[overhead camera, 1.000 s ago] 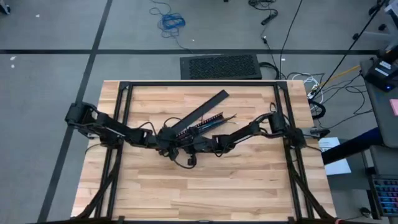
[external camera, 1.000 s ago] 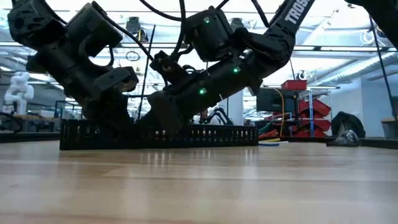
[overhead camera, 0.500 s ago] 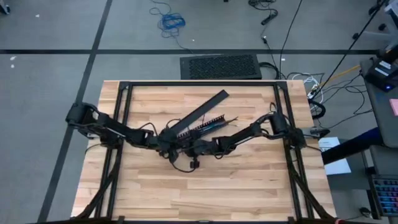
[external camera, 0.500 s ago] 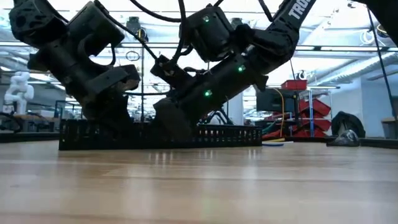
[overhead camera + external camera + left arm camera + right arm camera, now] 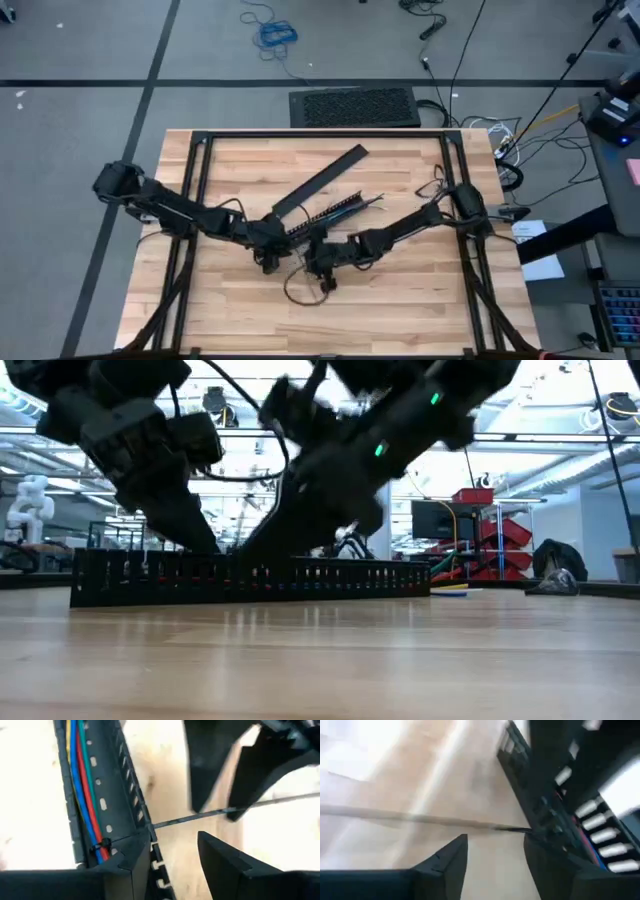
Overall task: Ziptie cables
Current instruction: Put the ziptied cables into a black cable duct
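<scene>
A long black slotted bar (image 5: 330, 212) lies slanting at mid-table. The cables (image 5: 82, 785), yellow, green, blue and red wires, run inside its channel. A thin black zip tie is looped around them (image 5: 102, 844), and its tail (image 5: 200, 816) runs straight out over the wood. My left gripper (image 5: 175, 840) stands open at the bar's near-left end. One finger is over the channel, the other over bare table. My right gripper (image 5: 495, 842), also seen from the left wrist view (image 5: 227, 805), is open just above the tail (image 5: 420, 817). My left gripper has one finger (image 5: 122, 867) on or just over the slotted bar's channel end (image 5: 145, 837), coming from above at a slant. The finger itself hides whether it touches. The bar's side wall stands between the fingers, unpinched. I cannot tell whether my right gripper touches the tail.
A flat black strip (image 5: 320, 180), about as long as the slotted bar, lies slanting just beyond it. A loop of black cable (image 5: 300, 285) hangs by the right wrist. Bare wood lies toward the near edge, and a black frame (image 5: 200, 180) borders the table.
My right gripper has moved toward the table's near edge, away from the slotted bar. My left gripper has shifted slightly the same way. The slotted bar has slid a little toward the near edge.
</scene>
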